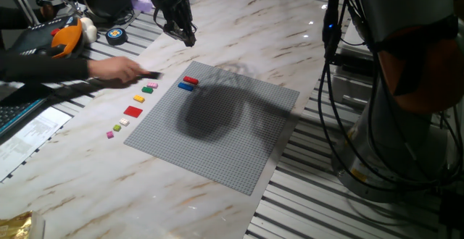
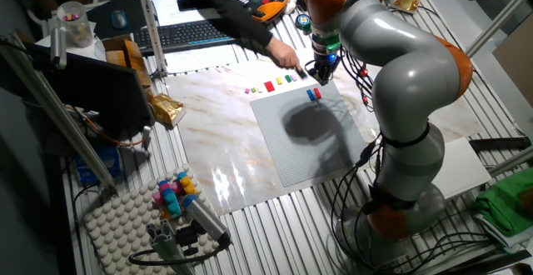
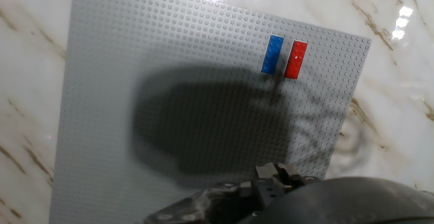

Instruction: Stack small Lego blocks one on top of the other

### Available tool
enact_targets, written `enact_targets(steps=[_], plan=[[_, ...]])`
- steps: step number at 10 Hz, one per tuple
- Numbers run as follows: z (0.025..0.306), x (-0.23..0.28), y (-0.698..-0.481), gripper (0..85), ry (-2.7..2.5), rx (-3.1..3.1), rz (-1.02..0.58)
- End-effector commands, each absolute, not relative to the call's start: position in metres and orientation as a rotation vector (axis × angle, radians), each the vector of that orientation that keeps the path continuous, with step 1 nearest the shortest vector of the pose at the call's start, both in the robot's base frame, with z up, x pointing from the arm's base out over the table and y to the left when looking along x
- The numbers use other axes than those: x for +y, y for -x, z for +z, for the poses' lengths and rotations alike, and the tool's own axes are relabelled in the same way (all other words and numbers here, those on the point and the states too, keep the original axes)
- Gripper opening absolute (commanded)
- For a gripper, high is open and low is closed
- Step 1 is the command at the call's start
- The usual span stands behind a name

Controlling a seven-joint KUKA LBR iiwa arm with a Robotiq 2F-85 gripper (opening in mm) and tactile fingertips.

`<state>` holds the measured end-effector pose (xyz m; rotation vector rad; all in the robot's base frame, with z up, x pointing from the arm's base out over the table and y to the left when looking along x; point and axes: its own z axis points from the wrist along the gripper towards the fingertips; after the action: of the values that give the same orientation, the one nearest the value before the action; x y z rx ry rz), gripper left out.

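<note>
On the marble tabletop [image 1: 217,203] lies a big grey studded plate [image 1: 217,134], its nearest corner toward the front edge in one fixed view. A dark shadow spreads over the middle of the plate. Left of the plate, on bare marble, runs a loose line of small pieces: nearest a pink piece [image 1: 110,134] and a white one [image 1: 125,122], then a wider red square piece [image 1: 133,111], a yellow piece [image 1: 138,98] and a green piece [image 1: 148,90], with another pink bit [image 1: 153,85] just beyond.

Near the plate's far left corner sit the blue brick [image 1: 187,87] and the red brick [image 1: 191,80], side by side and parallel, close but with a thin grey strip between them. In the hand view the blue brick [image 3: 272,54] lies left of the red brick [image 3: 296,59], both flat on the studs near the plate's upper right corner. Neither is on top of the other.

A person's hand [image 1: 116,69] reaches in from the left, level with the far end of the line of pieces, and a black brick [image 1: 150,74] shows at its fingertips; whether it is gripped or just touched I cannot tell.

Farther back the pincer [image 1: 185,32] hangs above the marble beyond the plate's far corner, well apart from the bricks and carrying nothing; its fingers are shut. In the other fixed view the pincer [image 2: 321,73] is just beside the person's hand [image 2: 287,58].
</note>
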<state>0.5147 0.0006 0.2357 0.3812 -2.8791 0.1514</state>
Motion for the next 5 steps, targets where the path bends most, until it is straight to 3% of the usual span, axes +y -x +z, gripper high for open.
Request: enact_targets(steps=[1, 5], plan=[[0.2358, 0.0006, -0.5148, 1.0, -0.381, -2.879, 0.151], [0.2358, 0.0006, -0.5148, 1.0, -0.375, -2.882, 0.150]])
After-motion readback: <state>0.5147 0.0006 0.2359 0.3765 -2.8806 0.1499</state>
